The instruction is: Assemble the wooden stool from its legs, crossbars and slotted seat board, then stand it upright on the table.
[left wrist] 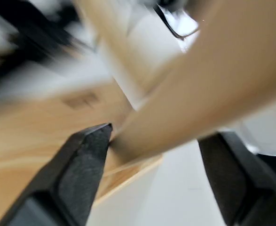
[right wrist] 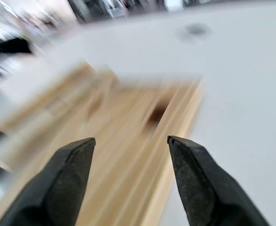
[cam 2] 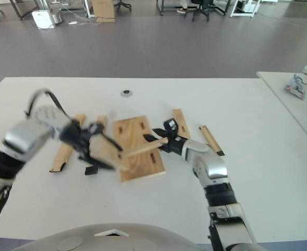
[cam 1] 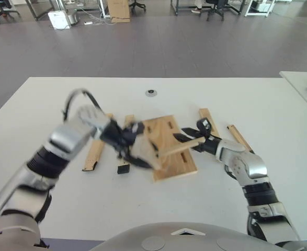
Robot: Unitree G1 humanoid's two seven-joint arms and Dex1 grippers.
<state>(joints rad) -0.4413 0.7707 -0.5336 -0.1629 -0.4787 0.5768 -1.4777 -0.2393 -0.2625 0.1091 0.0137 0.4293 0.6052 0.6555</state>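
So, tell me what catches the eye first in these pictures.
A flat pale wooden seat board with dark slots lies in the middle of the white table. Above it the left gripper is opening around a light wooden bar that runs across toward the open right gripper. Loose wooden sticks lie at either side of the board.

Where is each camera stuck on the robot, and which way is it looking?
Left eye view: on the head, facing forward and down at the table; both arms, left claw and right claw show.
Right eye view: beside it, same scene, same arms.
Left wrist view: on the left wrist, looking along its claw at the wooden bar between its fingers.
Right wrist view: on the right wrist, looking past its claw at the seat board.
Shared: both eyes see the seat board too.
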